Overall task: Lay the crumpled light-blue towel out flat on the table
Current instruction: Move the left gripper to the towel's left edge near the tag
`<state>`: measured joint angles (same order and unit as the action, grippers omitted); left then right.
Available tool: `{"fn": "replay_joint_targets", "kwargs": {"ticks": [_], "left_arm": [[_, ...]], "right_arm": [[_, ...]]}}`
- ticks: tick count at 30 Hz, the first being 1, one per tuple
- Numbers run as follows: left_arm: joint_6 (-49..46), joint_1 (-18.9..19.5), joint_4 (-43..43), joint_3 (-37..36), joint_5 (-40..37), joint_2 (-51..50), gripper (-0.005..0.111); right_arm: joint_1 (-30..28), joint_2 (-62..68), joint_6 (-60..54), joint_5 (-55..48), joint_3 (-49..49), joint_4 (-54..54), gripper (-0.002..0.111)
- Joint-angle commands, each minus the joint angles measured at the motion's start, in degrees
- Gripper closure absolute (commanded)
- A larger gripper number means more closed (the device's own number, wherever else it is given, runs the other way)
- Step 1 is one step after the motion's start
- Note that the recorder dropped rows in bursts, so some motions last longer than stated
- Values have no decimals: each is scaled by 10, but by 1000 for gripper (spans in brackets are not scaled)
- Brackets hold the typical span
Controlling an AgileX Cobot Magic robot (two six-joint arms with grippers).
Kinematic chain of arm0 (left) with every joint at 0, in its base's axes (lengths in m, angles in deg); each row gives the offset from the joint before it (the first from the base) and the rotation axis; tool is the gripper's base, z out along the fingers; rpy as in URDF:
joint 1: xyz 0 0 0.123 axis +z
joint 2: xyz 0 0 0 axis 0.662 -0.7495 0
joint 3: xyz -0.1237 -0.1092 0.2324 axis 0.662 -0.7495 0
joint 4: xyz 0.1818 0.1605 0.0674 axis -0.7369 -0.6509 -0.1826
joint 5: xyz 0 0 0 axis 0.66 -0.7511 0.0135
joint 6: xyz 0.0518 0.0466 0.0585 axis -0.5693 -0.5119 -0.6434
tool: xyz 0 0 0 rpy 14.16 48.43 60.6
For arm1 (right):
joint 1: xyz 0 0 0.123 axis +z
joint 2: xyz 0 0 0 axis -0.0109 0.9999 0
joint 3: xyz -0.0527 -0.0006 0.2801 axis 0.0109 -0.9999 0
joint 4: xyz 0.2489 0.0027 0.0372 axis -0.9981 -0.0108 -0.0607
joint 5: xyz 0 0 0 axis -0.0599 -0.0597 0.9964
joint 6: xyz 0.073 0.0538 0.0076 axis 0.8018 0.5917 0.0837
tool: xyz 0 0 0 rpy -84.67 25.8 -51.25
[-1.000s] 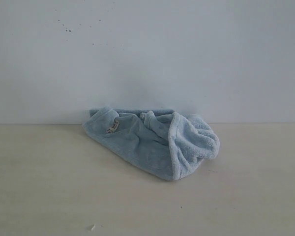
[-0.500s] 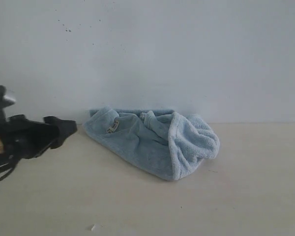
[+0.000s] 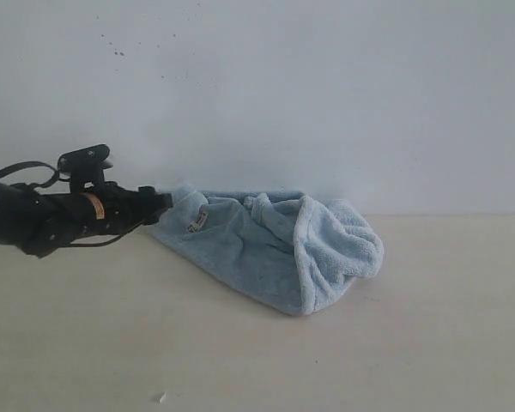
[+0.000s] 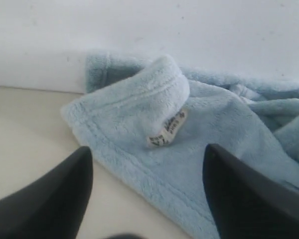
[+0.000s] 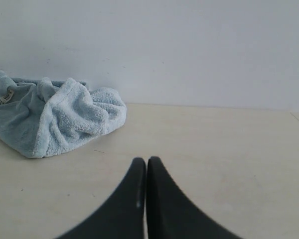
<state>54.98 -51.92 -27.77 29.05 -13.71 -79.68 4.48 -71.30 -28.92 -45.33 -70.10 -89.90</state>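
- You have one towel (image 3: pixel 257 245) to deal with. It is crumpled in a single heap on the counter (image 3: pixel 429 343), with its 12 o'clock edge right up against the wall (image 3: pixel 326 103).
- One white tag (image 3: pixel 197 221) shows on it, just under a hemmed corner that curls over at the heap's 10 o'clock.
- At the heap's 3 o'clock end, one flap is folded back with its paler, fluffier side up. The flap's hem runs from 12 o'clock down to 6 o'clock.
- Of your two arms, only the left arm (image 3: pixel 60 215) shows in the exterior view. It reaches in level from 9 o'clock, with its tip right at the towel's 9 o'clock corner.
- The left jaws stand wide apart. In the left wrist view the curled corner and tag (image 4: pixel 168 128) lie ahead, between the two fingers (image 4: pixel 55 199). You cannot tell from here whether either finger touches the cloth.
- The right jaws are pressed together over bare counter, with the towel (image 5: pixel 55 119) well apart from them.
- For open room, bare counter spreads out wide from the heap at 3 o'clock, 6 o'clock and 9 o'clock. The wall closes off 12 o'clock.
- One small white fleck (image 3: pixel 161 397) lies on the counter at the heap's 7 o'clock, well apart from it.
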Motion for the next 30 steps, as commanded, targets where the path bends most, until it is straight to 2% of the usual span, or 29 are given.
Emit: {"fn": "replay_joint_targets", "kwargs": {"ticks": [1, 7, 18, 21, 30], "left_arm": [[-8, 1, -44, 89, -84, -49, 45], [-8, 1, -66, 153, -116, -89, 45], [-6, -1, -71, 167, -131, -118, 45], [21, -3, -71, 167, -141, -118, 45], [74, -49, -65, 167, -173, -118, 45]], "right_arm": [[1, -3, 0, 6, 1, 2, 108], [1, -3, 0, 6, 1, 2, 108], [1, -3, 0, 6, 1, 2, 108], [1, -3, 0, 6, 1, 2, 108], [1, -3, 0, 6, 1, 2, 108]]}}
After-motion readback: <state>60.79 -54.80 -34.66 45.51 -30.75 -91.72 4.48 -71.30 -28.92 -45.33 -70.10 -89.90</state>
